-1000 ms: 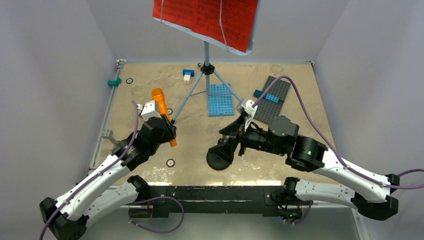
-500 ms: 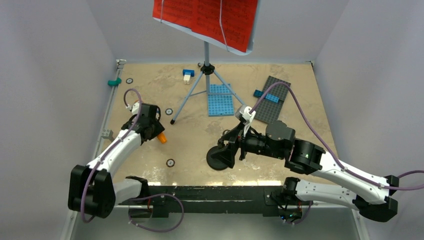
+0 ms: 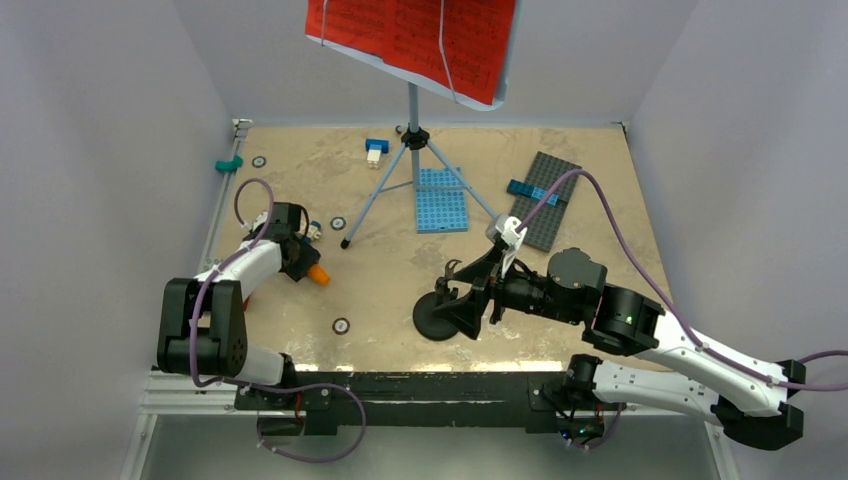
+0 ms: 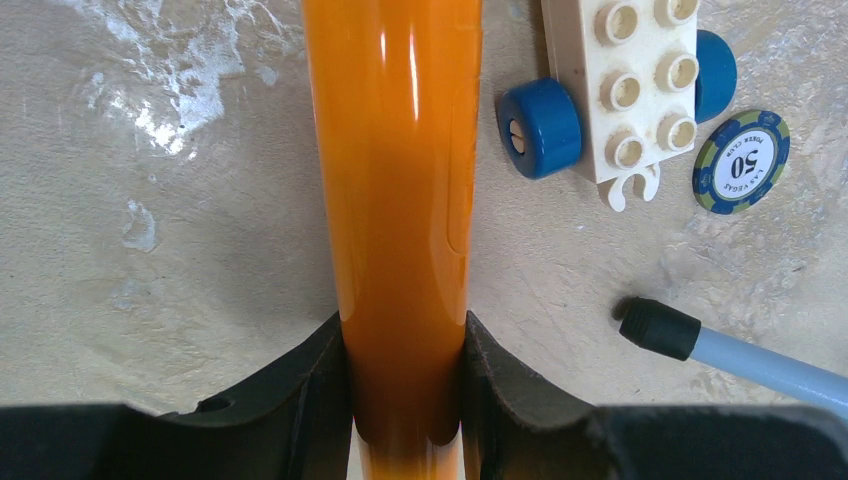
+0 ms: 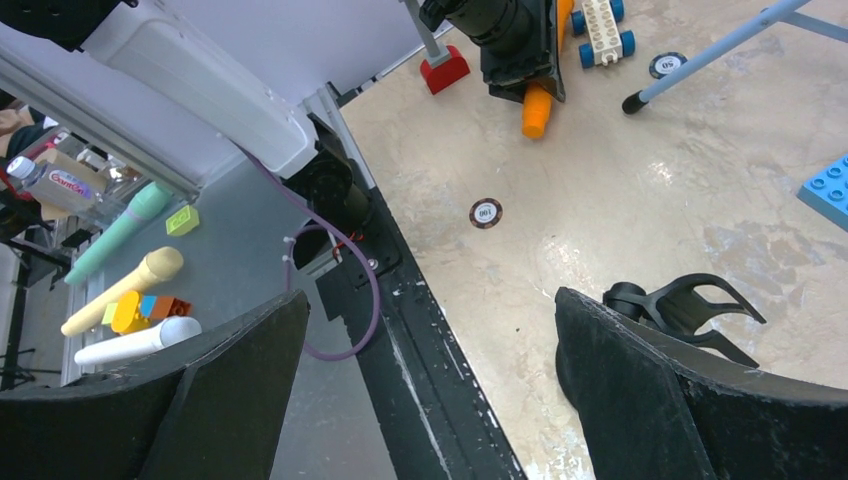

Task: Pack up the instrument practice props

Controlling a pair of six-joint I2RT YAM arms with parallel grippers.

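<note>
My left gripper (image 3: pixel 299 260) is shut on the orange toy microphone (image 3: pixel 318 275) low over the table at the left; in the left wrist view the jaws (image 4: pixel 405 350) clamp its smooth body (image 4: pixel 400 180). The black round-based stand (image 3: pixel 437 318) sits at centre front, its clip (image 5: pixel 690 305) showing empty. My right gripper (image 3: pixel 462 297) is wide open just above and beside it, and it is empty in its own view (image 5: pixel 430 330). The pale-blue music stand (image 3: pixel 412 110) with red pages (image 3: pixel 410 35) stands at the back on grey tripod legs.
A small wheeled brick car (image 4: pixel 640 80) and a poker chip (image 4: pixel 742 162) lie beside the microphone, near a tripod foot (image 4: pixel 660 328). A blue plate (image 3: pixel 441 198) and a grey plate (image 3: pixel 545 200) lie mid-right. Another chip (image 3: pixel 341 325) lies near the front rail.
My left arm has folded back and swung left, carrying the microphone down toward the table. My right gripper has drawn slightly right of the black stand and stands open.
</note>
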